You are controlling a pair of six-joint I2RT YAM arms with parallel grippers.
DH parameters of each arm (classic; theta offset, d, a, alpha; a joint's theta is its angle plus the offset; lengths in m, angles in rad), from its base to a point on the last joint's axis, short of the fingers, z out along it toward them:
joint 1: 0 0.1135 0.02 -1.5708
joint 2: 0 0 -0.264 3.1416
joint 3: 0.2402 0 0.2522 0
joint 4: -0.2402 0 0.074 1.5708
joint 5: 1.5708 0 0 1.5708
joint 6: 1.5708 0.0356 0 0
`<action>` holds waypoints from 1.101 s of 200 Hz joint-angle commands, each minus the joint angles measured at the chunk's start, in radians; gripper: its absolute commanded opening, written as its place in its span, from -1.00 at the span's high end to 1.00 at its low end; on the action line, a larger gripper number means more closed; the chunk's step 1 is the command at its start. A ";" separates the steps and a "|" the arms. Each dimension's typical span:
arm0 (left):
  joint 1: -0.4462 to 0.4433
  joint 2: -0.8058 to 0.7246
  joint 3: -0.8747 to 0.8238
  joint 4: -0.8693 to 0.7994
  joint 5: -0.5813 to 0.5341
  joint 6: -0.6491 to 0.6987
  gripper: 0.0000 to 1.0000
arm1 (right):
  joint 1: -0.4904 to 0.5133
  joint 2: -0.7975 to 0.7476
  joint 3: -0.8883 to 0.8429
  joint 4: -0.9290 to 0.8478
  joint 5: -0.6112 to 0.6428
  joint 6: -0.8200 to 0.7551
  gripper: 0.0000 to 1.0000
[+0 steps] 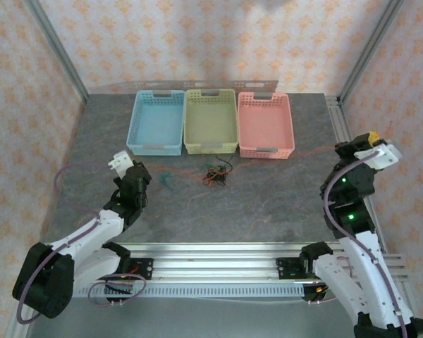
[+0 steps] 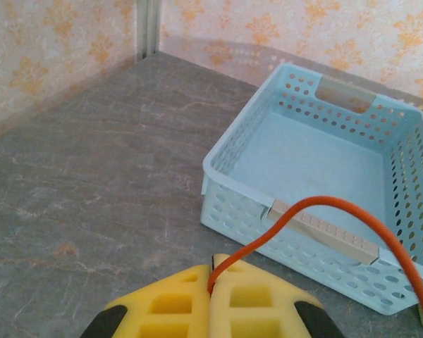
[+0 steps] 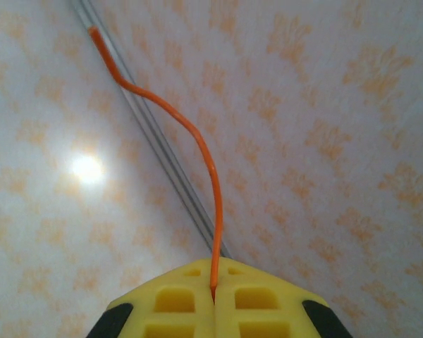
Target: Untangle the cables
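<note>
Left wrist: orange cable in the shut jaws.

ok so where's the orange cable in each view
top external: orange cable, a thin line from in front of the pink basket to the right jaws
left wrist: it arcs from the shut left jaws, bottom centre, rightward across the blue basket
right wrist: it rises from the shut right jaws, bottom centre, to upper left
shared landmark: the floral wallpaper

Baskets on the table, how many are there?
3, side by side at the far side of the table: the blue basket on the left, the green basket in the middle, the pink basket on the right. None seems hidden.
</note>
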 commanded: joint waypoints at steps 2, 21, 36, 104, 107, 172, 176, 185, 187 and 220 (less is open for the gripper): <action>0.010 -0.025 -0.011 -0.042 -0.081 -0.045 1.00 | -0.006 -0.005 0.067 0.092 0.077 -0.102 1.00; 0.017 -0.028 -0.009 -0.063 -0.098 -0.069 1.00 | -0.005 -0.016 0.105 0.133 0.112 -0.158 1.00; 0.020 -0.030 -0.010 -0.068 -0.100 -0.078 1.00 | -0.006 -0.036 0.116 0.137 0.100 -0.165 1.00; 0.022 -0.024 -0.006 -0.060 -0.069 -0.059 1.00 | -0.005 0.032 0.032 -0.321 -0.433 0.233 1.00; 0.023 -0.024 -0.006 -0.058 -0.067 -0.058 1.00 | -0.006 0.032 0.015 -0.322 -0.439 0.244 1.00; 0.023 -0.019 -0.010 -0.035 -0.038 -0.034 1.00 | -0.004 0.052 -0.230 -0.314 -0.509 0.274 0.19; 0.022 -0.018 -0.010 -0.034 -0.037 -0.033 1.00 | -0.005 0.053 -0.238 -0.313 -0.519 0.275 0.11; 0.022 -0.017 -0.007 -0.038 -0.035 -0.033 1.00 | -0.004 0.051 -0.249 -0.305 -0.547 0.276 0.01; 0.022 -0.016 -0.007 -0.038 -0.035 -0.032 1.00 | -0.004 0.052 -0.250 -0.304 -0.555 0.276 0.00; 0.022 -0.011 -0.005 -0.036 -0.029 -0.029 1.00 | -0.003 0.080 -0.248 -0.285 -0.766 0.285 -0.02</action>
